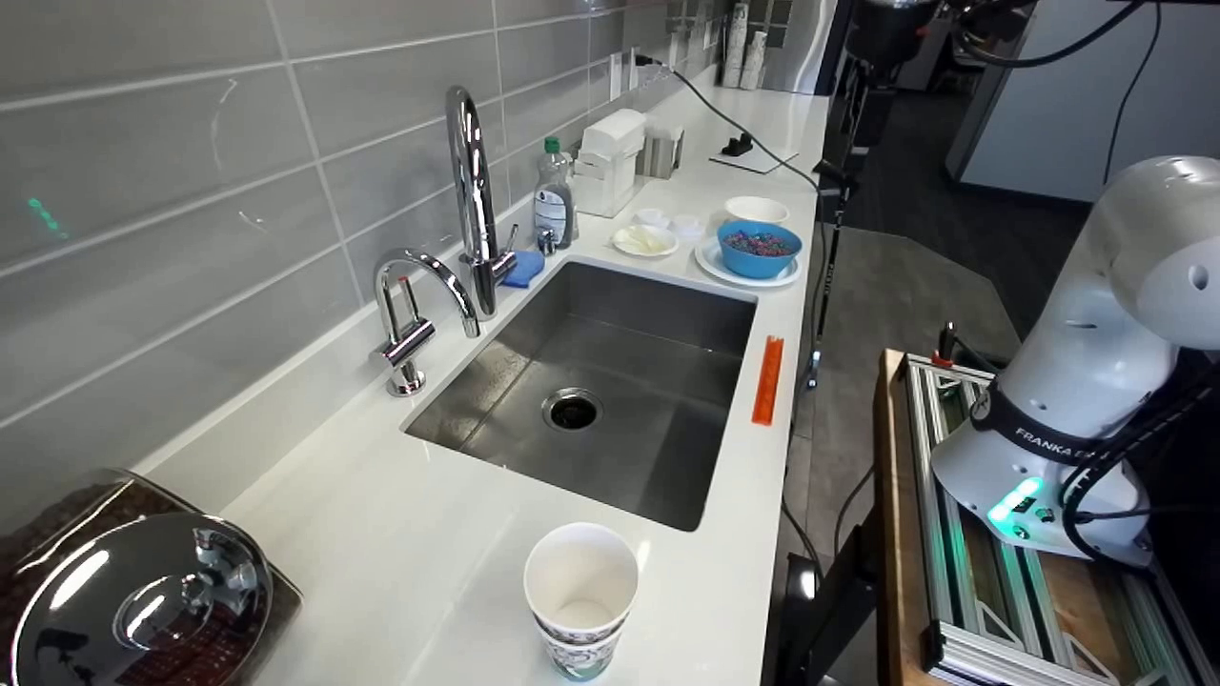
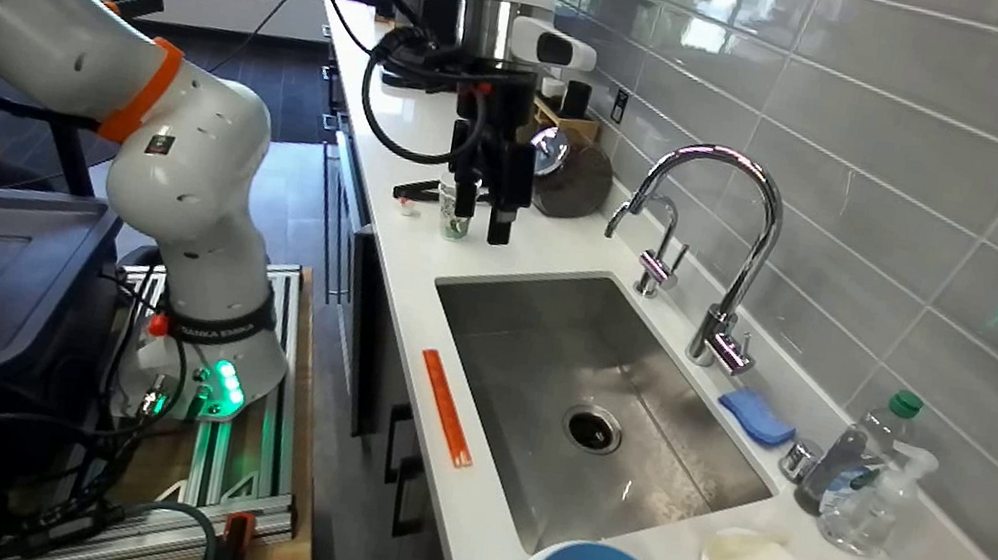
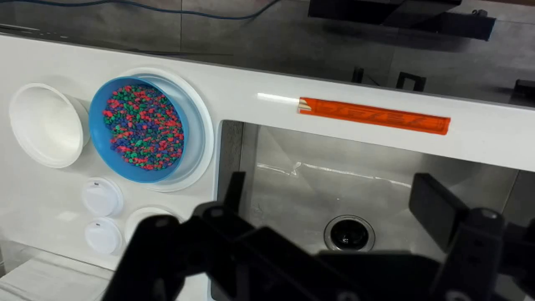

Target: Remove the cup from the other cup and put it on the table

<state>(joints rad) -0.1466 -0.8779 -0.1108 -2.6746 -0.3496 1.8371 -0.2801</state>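
Note:
Two white paper cups stand nested near the front edge of the white countertop [image 1: 381, 553], close to the sink's end. The upper cup [image 1: 579, 581] sits upright inside the other cup [image 1: 583, 657], whose printed lower side shows below it. In an exterior view the stack, seen as one cup [image 2: 454, 224], stands behind my gripper [image 2: 483, 212] and is partly hidden by it. My gripper is raised above the counter, fingers down. In the wrist view the gripper [image 3: 330, 196] is open with nothing between its fingers; the sink shows below. No cup shows in the wrist view.
The steel sink [image 1: 572, 381] is beside the cups, with two chrome taps [image 1: 467, 191] behind it. An orange strip [image 3: 374, 116] lies on the front edge. A blue bowl [image 3: 142, 129] and white bowl [image 3: 48, 125] stand beyond. A dark lidded jar [image 1: 143, 610] stands near the wall.

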